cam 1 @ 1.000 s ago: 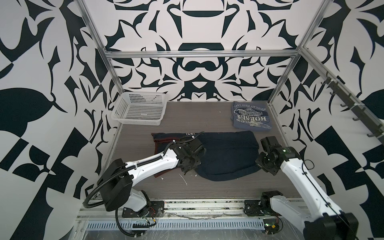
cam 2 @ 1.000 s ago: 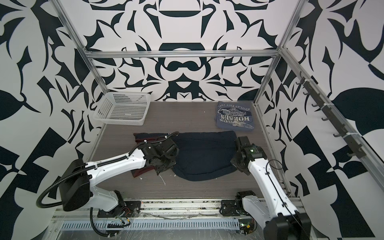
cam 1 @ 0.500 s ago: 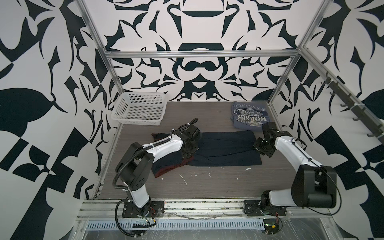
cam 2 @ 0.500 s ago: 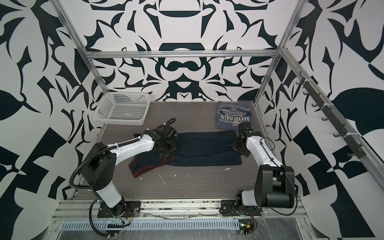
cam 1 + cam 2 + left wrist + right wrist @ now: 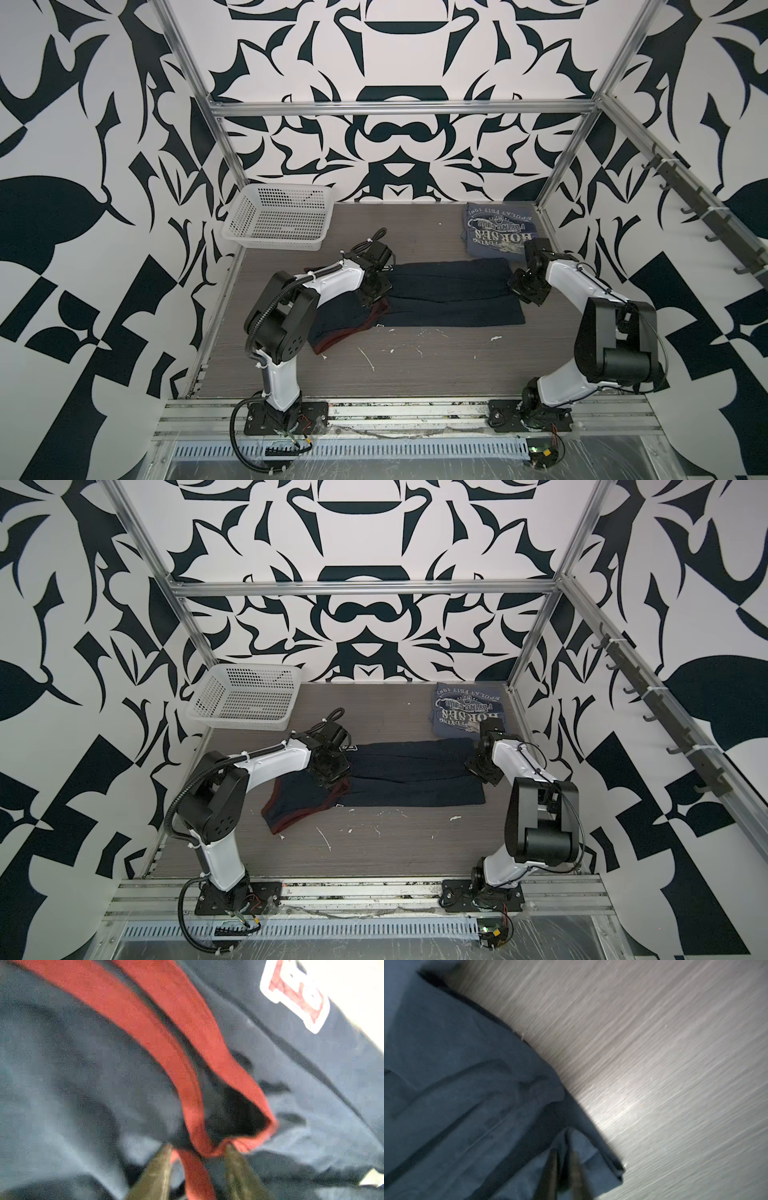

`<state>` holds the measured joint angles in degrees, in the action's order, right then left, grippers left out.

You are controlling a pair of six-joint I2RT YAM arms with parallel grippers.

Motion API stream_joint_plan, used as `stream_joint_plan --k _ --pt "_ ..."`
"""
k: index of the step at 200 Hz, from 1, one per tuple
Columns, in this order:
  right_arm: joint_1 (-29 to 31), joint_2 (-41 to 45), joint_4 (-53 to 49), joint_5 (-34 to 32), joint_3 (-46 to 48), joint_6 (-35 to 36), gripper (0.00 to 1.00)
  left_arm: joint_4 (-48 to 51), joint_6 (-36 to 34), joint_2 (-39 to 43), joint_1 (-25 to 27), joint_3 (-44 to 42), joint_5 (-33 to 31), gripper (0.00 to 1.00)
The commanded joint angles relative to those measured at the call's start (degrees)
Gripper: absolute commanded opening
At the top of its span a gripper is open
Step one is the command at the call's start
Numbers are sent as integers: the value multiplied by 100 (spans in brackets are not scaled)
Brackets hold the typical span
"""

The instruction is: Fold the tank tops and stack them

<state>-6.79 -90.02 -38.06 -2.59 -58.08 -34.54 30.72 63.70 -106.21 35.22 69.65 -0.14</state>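
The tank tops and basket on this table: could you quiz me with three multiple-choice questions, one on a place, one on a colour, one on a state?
1. Where does the white basket stand?
A. At the far left corner of the table.
B. Between the arm bases.
C. On the wall hooks.

2. What colour is the trim on the navy tank top?
A. Green.
B. Yellow.
C. Red.

3. How does the grey-blue tank top lie?
A. Bunched up.
B. Folded flat, print up.
C. Draped over an arm.

Answers: 1 A, both top views show it there; 2 C, the left wrist view shows red bands; 3 B, it is a neat rectangle by the far right corner.
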Motion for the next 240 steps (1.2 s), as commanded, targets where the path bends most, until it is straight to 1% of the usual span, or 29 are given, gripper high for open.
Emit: stream_joint_plan --k 1,12,28,49,66,77,85,99,107,125,144,172,184,217,240 --pt "-30 78 -59 -219 -329 130 26 75 -13 61 -107 85 -170 54" --pt "-33 185 -79 -220 -331 179 31 173 -49 203 -121 80 -376 59" --pt "-25 392 -236 -305 -344 252 35 460 -142 451 -121 109 -763 64" --pt "-16 745 -245 6 -191 395 37 754 -251 804 18 92 -1240 66" --pt "2 933 -264 206 -27 450 38 951 -339 999 273 167 -1619 67" --pt "2 994 -172 503 82 486 39 859 -517 1034 486 242 -1686 67" --pt "17 989 -87 725 136 495 39 888 -654 914 631 414 -1694 69" --pt "39 876 -35 890 116 509 40 1167 -855 515 767 863 -1533 69" --pt "42 795 -34 852 81 504 40 1397 -919 250 822 1162 -1505 70" --pt "37 628 -23 732 -4 466 40 1919 -935 -263 872 1668 -1684 72" --pt "39 465 -61 577 -86 423 40 2172 -869 -540 872 1873 -1887 72" --pt "39 221 -214 250 -233 404 40 2263 -801 -680 863 1868 -1933 71" --pt "45 166 -149 180 -232 401 41 2143 -801 -690 863 1777 -1880 69" --pt "40 -70 -35 220 -260 353 40 1969 -810 -808 846 1710 -1757 54" --pt "41 -219 34 332 -317 326 40 1902 -828 -847 812 1694 -1735 48"
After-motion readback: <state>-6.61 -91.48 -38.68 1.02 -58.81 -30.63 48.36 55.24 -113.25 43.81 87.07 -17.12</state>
